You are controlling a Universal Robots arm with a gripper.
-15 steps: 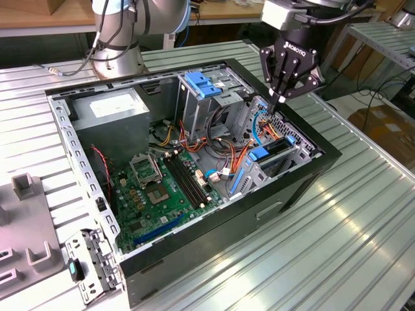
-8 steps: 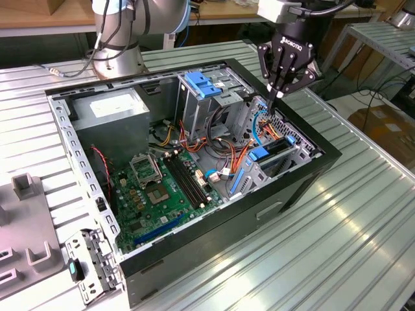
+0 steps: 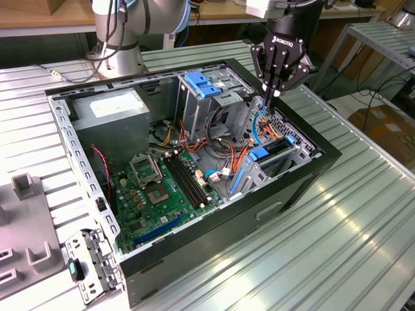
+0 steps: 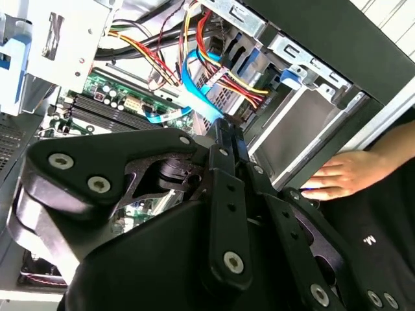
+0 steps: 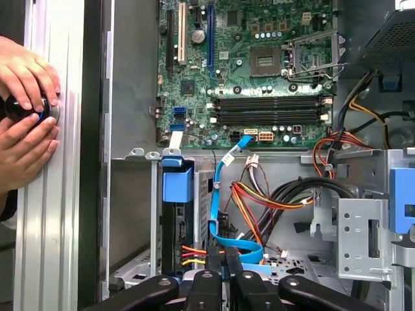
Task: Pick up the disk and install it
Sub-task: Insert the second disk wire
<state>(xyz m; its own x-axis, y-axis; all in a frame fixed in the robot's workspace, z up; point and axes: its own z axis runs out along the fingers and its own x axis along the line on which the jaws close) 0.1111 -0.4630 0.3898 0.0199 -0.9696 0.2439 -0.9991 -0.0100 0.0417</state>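
My black two-fingered end effector (image 3: 277, 84) hangs with fingers drawn together, empty, above the open black computer case (image 3: 305, 170). The flat metal disk with blue carrier end (image 3: 269, 154) sits slotted in the case's front bay, presumably installed.

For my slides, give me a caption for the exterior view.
Gripper, fingers shut, poised above the drive cage of an open computer case.

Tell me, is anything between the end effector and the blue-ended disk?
Yes, loosely: a blue flat cable and orange wires crowd the space beside the disk, just under the end effector.
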